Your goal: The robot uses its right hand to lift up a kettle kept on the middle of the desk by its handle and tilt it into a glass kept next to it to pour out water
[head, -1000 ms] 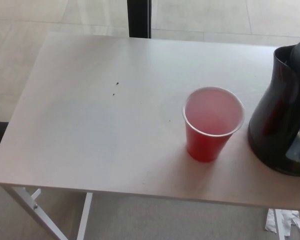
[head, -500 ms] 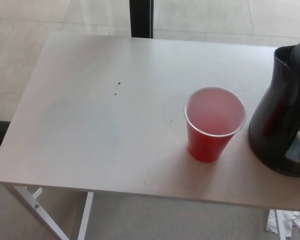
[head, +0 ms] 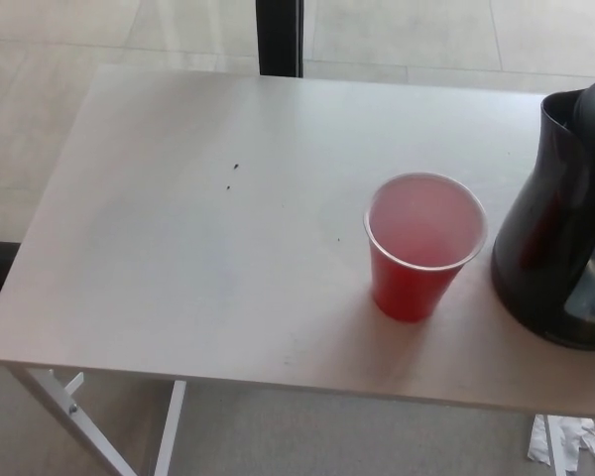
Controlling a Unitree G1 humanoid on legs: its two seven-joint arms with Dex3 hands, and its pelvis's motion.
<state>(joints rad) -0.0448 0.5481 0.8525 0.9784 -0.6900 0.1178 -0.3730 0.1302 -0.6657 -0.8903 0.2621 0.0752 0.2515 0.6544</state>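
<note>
Kettle [head: 555, 228]: 1 | red cup [head: 421, 248]: 1 | desk [head: 198, 248]: 1

One kettle [head: 560, 228], one red cup [head: 423, 245], one desk [head: 178, 248].

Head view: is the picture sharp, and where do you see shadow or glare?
Head view: slightly soft overall; the red cup casts a faint shadow on the desk toward the front; the black kettle, cut by the right edge, shows dim reflections; the floor behind looks bright and washed out.
</note>
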